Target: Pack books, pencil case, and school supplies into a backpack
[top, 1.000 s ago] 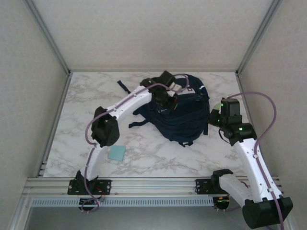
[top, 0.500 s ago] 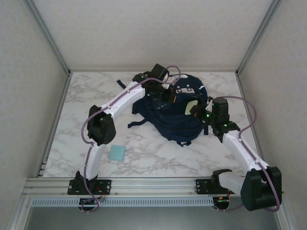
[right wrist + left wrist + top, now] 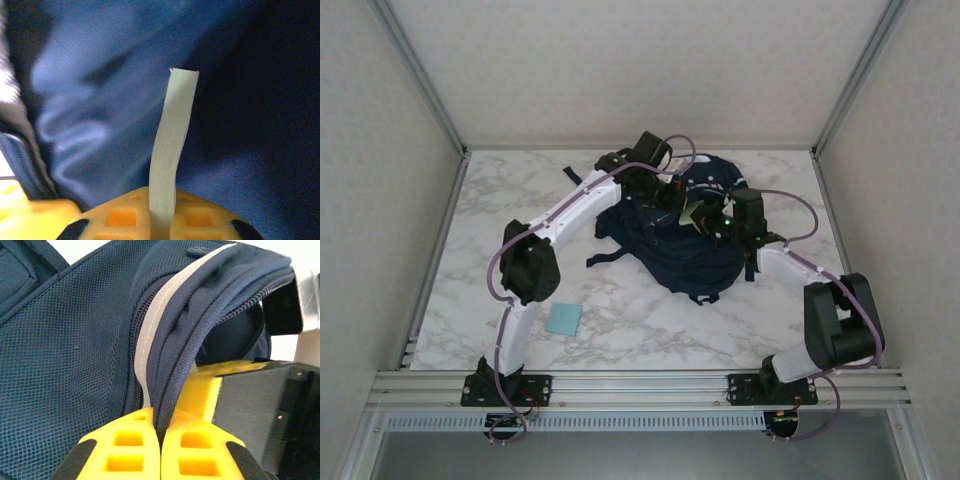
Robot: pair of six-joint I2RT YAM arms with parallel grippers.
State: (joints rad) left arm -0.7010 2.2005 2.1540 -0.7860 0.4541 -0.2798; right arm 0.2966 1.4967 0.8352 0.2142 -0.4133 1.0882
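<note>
The large navy-blue fabric backpack (image 3: 695, 262) with thin white stripes lies on the white-grey marble table (image 3: 500, 200), and both arms meet over its upper part. Its mouth is open at that end.

The thin, plain lime-green notebook (image 3: 172, 145) stands on its edge inside the backpack. In the right wrist view only its pale narrow edge shows, rising straight up and bending a little, with the dark blue lining of the backpack on both sides and behind it. In the top view a small pale patch of it shows in the mouth of the backpack.

The right gripper (image 3: 161, 200) pinches the lime-green notebook at its lower end. The two yellow fingers (image 3: 122, 215) lie close against the thin edge, one on each side, and the gripper itself is already within the mouth of the backpack.

The left gripper (image 3: 161, 420) is at the rim of the backpack, on the left side of the mouth. Its yellow fingers are pressed together on the folded rim, where the zipper and a light grey strip run, and they hold this rim lifted so that a dark gap shows under it.

Black straps (image 3: 605, 258) stick out from the left side of the backpack and lie flat on the table.

A small light-blue square pad (image 3: 563, 319) lies flat on the table, well apart from the backpack, off its near left corner.
</note>
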